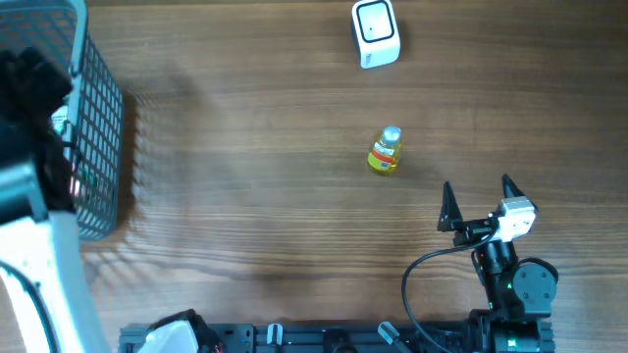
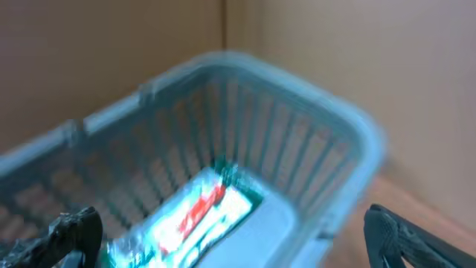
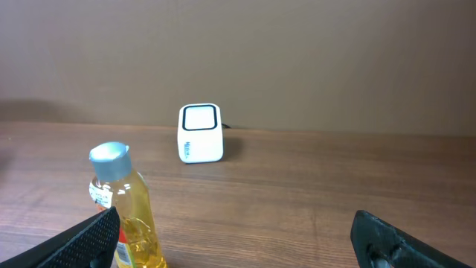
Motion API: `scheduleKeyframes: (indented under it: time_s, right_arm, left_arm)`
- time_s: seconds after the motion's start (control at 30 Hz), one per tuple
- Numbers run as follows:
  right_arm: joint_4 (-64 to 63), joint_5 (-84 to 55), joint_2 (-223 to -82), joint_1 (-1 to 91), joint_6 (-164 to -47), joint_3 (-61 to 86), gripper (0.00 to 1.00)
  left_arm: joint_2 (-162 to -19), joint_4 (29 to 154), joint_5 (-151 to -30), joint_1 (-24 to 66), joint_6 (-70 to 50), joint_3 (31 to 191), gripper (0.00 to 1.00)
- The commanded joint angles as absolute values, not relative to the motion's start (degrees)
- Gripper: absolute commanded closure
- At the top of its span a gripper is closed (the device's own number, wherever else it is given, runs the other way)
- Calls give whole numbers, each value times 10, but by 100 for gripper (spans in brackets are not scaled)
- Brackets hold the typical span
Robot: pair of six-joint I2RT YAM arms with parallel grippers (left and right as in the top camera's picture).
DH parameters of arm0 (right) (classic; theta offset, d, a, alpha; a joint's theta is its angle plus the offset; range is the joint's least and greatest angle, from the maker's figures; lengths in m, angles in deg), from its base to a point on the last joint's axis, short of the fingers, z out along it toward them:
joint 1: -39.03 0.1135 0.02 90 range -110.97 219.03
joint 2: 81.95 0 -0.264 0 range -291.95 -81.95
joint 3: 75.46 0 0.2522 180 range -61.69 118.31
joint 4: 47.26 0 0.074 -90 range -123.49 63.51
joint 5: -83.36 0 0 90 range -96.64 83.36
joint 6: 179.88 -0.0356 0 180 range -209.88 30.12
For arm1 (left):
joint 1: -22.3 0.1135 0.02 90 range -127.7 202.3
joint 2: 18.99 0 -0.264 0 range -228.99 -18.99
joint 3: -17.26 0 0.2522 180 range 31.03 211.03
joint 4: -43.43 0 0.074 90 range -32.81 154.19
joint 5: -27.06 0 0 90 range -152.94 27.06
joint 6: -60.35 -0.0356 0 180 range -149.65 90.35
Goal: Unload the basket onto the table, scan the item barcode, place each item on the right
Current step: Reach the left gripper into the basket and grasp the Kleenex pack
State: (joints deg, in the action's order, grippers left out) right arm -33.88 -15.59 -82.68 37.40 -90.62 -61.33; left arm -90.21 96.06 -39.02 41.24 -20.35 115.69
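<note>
A small bottle (image 1: 385, 152) of yellow liquid with a grey cap and a red-and-white label stands upright mid-table; in the right wrist view the bottle (image 3: 126, 216) is just beside my left finger. The white barcode scanner (image 1: 375, 34) stands at the far edge, its dark-rimmed window facing the scanner's (image 3: 200, 132) front. My right gripper (image 1: 481, 201) is open near the front, right of the bottle, nothing between the fingers. My left gripper (image 2: 230, 223) is open above a basket (image 2: 312, 126), over a blurred white, teal and red packet (image 2: 201, 216) lying inside.
The grey mesh basket (image 1: 98, 127) stands at the table's left edge, with the left arm above it. A black rail and the arm bases run along the front edge (image 1: 294, 338). Bare wood lies between bottle and scanner.
</note>
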Motion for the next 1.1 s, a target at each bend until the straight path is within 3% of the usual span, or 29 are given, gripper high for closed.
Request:
scheduleKeyframes:
  time_s: [0.0,0.07,0.13,0.2,0.23,0.3,0.33,0.4,0.67,0.73,0.87,0.93,1.03,1.07]
  right_arm:
    - [-341,-157,-824,372,-900,-614,0]
    - [-341,-157,-824,372,-900,-614,0]
    - [-341,-157,-824,372,-900,-614,0]
    - [-341,-157,-824,372,-900,-614,0]
    - [-341,-157,-824,372,-900,-614,0]
    - [-341,-157,-824,372,-900,-614,0]
    - [-341,-157,-824,372,-900,-614,0]
    - [-341,-157,-824,372,-900,-614,0]
    - [-341,-157,-824,372,-900,-614,0]
    - [-341,-157,-824,372,-900,-614,1]
    - [-341,-157,-824,372,-900,-614,0]
    - [-341,-157,-824,372,-900,-614,0]
    - [-341,-157,-824,372,-900,-614,0]
    - [-341,-157,-824,372,-900,-614,0]
  left_arm:
    - [-957,996,-560,510,-107,1158,0]
    - [-981,1021,-644,559,-108,1158,0]
    - [-994,1069,-637,589,-133,1158,6]
    - [-999,1109,-637,606,-133,1158,0]
    - [-1000,1116,-637,613,-133,1158,10]
    - [-1000,1127,-638,614,-125,1158,83]
    - [-1000,1125,-645,614,-122,1158,82]
    - [-1001,1108,-676,614,-139,1158,96]
    - [-1082,1139,-689,614,-177,1203,94]
    - [-1123,1158,-687,615,-201,1203,78]
    - [-1162,1168,-687,647,-203,1203,62]
    - [-1163,1170,-687,661,-209,1203,42]
    - [-1163,1180,-687,668,-218,1203,23]
    - [-1163,1189,-687,668,-218,1203,3]
